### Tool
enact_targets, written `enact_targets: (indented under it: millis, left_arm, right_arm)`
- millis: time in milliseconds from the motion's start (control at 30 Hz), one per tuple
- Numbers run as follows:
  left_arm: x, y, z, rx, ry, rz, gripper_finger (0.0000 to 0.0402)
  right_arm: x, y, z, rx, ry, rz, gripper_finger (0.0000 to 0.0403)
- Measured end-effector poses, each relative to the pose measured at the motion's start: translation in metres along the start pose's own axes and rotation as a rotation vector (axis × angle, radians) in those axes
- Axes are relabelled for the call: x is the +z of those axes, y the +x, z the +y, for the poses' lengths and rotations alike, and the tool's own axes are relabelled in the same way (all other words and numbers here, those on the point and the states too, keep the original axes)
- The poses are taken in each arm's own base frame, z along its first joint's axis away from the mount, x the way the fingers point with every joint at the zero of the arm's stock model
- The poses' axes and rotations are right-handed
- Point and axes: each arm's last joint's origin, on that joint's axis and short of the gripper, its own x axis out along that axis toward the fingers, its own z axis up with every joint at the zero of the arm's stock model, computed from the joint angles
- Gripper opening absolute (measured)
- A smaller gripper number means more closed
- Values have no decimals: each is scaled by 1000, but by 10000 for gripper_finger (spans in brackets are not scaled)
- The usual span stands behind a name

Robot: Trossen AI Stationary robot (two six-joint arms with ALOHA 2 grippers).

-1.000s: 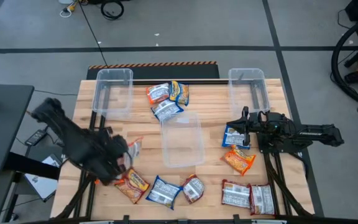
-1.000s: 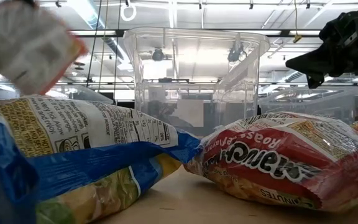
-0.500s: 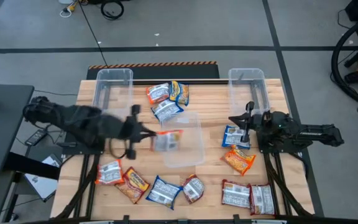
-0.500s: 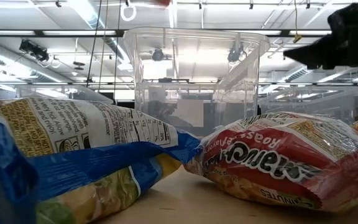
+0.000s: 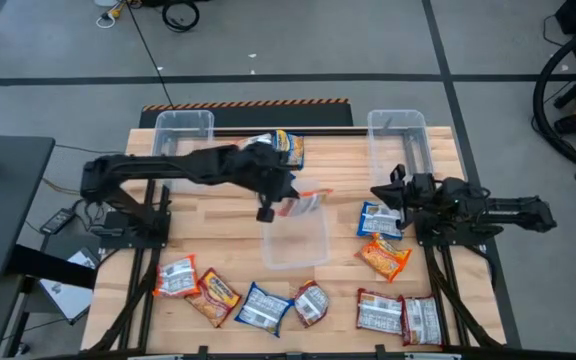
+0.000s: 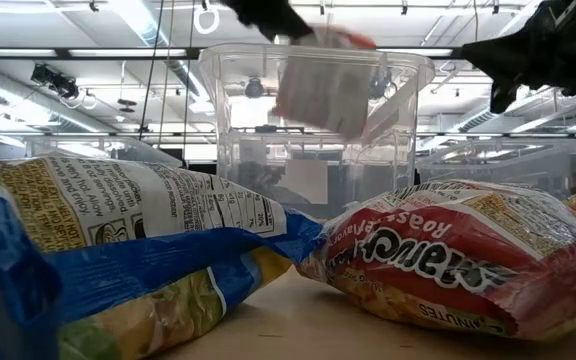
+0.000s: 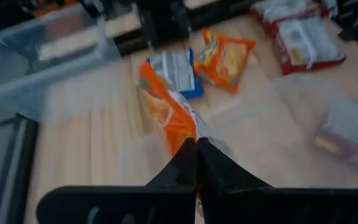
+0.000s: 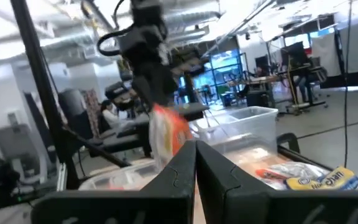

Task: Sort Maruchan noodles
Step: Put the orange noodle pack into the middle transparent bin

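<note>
Three clear rectangular plastic bins (image 5: 184, 141) stand ready, likely one per colour. The left gripper (image 5: 280, 194) pinches an orange crinkly ramen packet (image 5: 302, 203) above the middle bin (image 5: 294, 240), seemingly to drop it in. About a dozen more packets (image 5: 263, 306) lie scattered. At right, the right gripper (image 5: 396, 192), fingers pressed together, holds nothing and waits.

Left arm stretched across the table, left gripper (image 5: 280, 203) clamped tight, right arm raised at right, right gripper (image 5: 388, 192) closed.
</note>
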Motion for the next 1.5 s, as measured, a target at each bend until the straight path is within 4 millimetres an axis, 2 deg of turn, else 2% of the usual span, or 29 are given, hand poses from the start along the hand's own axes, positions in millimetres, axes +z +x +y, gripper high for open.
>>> enact_targets:
  millis: [233, 433, 567, 733, 900, 1067, 1333, 1500]
  left_arm:
    - [-16, 29, 2, -27, -26, 83, 3]
    - [-21, 29, 1, -24, -3, 133, 3]
    - [-24, 27, 1, -15, 21, 178, 3]
    - [-28, 26, -3, -38, 9, 228, 3]
    - [-29, 23, -8, -61, 11, 257, 3]
    - [-31, 22, -10, -58, 16, 289, 2]
    - [-34, 21, -11, -68, -10, 322, 2]
    - [-35, 21, -8, -12, -63, 339, 2]
  right_arm:
    - [20, 24, 11, -17, -80, 94, 18]
    - [33, 70, 21, -42, -205, 251, 32]
    - [35, 113, 27, -50, -274, 441, 69]
    - [24, 165, 31, -83, -358, 735, 130]
    - [24, 202, 37, -41, -371, 819, 177]
    - [15, 216, 39, 21, -382, 878, 198]
    - [19, 217, 39, 22, -386, 858, 197]
    - [13, 218, 34, 3, -383, 885, 197]
